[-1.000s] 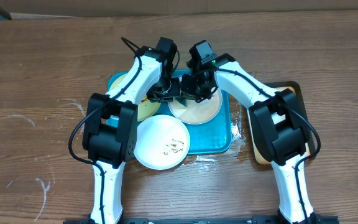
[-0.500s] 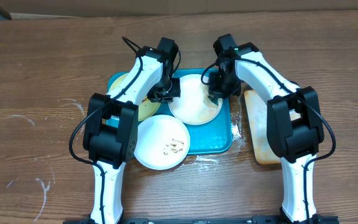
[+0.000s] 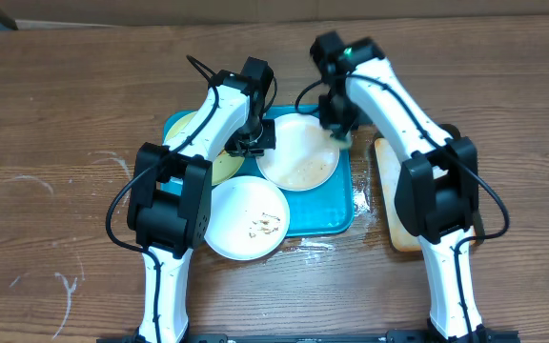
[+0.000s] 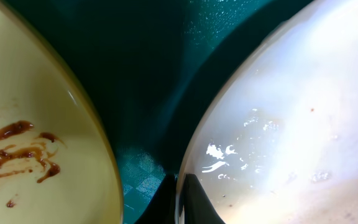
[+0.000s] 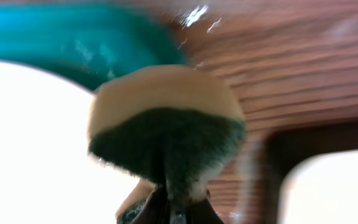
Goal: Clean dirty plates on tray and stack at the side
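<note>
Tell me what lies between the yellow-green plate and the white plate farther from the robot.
A bare strip of the teal tray separates the yellow-green plate from the white plate. The left wrist view shows it.

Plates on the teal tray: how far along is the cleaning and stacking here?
Early. Done: nothing is stacked at the side. In hand: the centre white plate looks wet; the left gripper pinches its rim, and the right gripper holds a sponge at its far-right edge. Left: the yellow-green plate has brown smears, the front white plate has crumbs.
</note>
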